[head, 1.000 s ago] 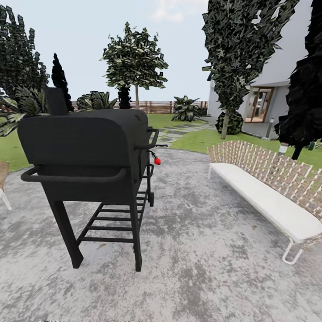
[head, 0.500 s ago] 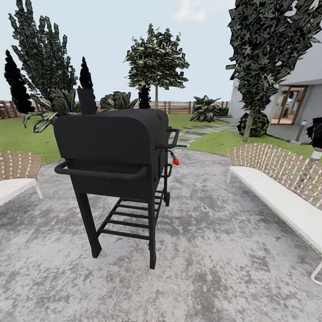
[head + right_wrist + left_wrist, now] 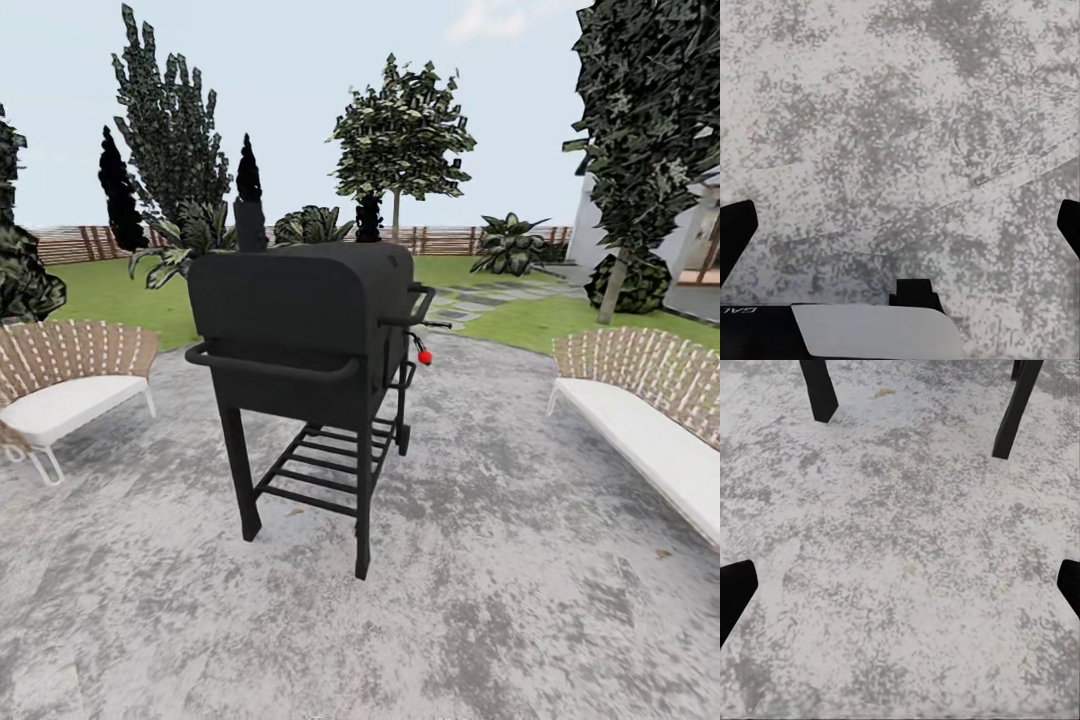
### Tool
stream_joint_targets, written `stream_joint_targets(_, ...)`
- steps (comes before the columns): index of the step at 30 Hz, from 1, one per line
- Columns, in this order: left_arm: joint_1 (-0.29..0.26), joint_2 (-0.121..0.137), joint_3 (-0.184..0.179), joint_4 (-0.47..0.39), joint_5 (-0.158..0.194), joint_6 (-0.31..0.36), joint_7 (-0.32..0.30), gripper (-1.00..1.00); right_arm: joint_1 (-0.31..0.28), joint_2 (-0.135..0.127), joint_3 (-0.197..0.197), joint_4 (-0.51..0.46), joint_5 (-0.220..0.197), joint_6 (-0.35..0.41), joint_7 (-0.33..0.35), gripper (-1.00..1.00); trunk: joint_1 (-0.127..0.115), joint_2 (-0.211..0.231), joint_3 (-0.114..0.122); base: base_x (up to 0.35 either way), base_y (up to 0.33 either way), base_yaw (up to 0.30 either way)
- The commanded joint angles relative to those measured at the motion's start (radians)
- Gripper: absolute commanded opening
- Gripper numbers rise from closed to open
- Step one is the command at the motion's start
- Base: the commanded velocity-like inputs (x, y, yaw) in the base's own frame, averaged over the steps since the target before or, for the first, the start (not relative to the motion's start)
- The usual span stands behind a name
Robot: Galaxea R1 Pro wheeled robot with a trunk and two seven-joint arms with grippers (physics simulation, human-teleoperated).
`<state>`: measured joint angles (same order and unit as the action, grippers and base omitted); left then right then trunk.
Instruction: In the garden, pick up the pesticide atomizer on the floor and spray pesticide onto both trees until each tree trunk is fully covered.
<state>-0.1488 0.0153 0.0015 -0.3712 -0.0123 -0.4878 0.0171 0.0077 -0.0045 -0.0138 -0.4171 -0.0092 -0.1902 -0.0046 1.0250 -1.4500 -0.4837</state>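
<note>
Fingertips of the left gripper (image 3: 900,592) and right gripper (image 3: 900,225) are hanging spread apart, empty, over mottled grey concrete paving (image 3: 520,590). Ahead, a black metal barbecue grill (image 3: 300,350) is standing; the bare-trunked leafy tree (image 3: 398,150) is rising on the green fenced lawn (image 3: 110,295).

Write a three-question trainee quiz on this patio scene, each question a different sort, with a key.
1. True or false: the black grill stands on the lawn.
2. What flanks the grill on both sides? A) white-cushioned benches B) round bushes C) wooden crates
3. Fill in: the left gripper looks down on the grill's two black ____.

Key: 1 false, it stands on grey paving. 2 A, left bench, right bench. 3 legs.
</note>
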Motion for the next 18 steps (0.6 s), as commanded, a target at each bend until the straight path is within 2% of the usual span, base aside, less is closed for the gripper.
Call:
stream_joint_targets(1,0.000,0.000,0.000,0.000,0.000,0.000,0.000,1.00,0.000,0.000,0.000,0.000,0.000,0.000,0.000,1.00,0.000,0.000,0.000,-0.203,-0.184,0.283)
stream_joint_targets(18,0.000,0.000,0.000,0.000,0.000,0.000,0.000,1.00,0.000,0.000,0.000,0.000,0.000,0.000,0.000,1.00,0.000,0.000,0.000,-0.153,-0.168,0.286)
